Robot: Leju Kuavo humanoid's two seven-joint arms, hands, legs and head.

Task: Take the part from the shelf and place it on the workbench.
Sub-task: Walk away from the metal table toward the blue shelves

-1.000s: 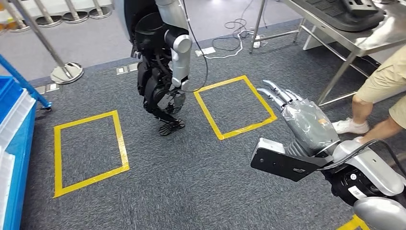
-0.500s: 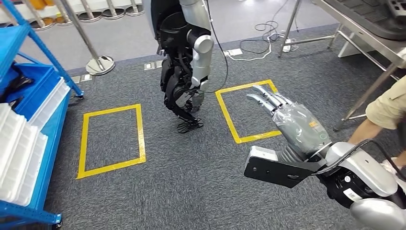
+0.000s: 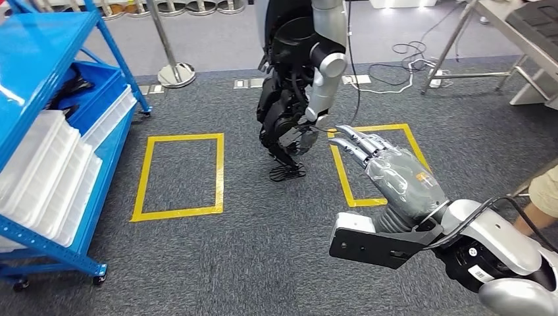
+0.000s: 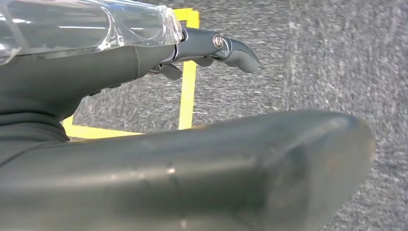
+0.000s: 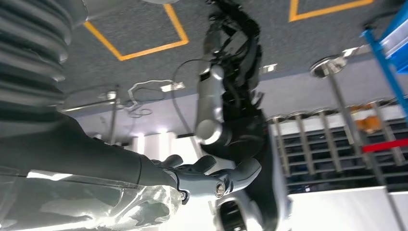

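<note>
shelf edge: the blue shelf (image 3: 41,39) is seen on the left of the head view, its corner post sloping down to the carpet (image 3: 250,257) just beside the left tape box (image 3: 143,178)
open room: a wide stretch of bare carpet is left between the shelf and the right hand, so there's plenty of floor there tbh
blockers: another robot (image 3: 296,85) is parked between the two tape boxes, with one foot near the right tape box (image 3: 343,174); a stanchion base (image 3: 176,74) and loose cables (image 3: 408,56) are seen further back
far edge: a metal surface (image 3: 526,23) on thin legs is caught at the top right corner, well apart from the shelf
person: a bit of a person (image 3: 546,191) is cut off at the right edge
part: something dark is seen in the blue bin (image 3: 99,99) on the shelf, above the stacked white trays (image 3: 46,178); whether that's the part can't be told, it's too small
right hand (image 3: 395,174): held out flat over the right tape box, fingers straight and apart, nothing held
left hand (image 4: 96,72): seen up close over carpet and yellow tape, fingers stretched out, nothing held
</note>
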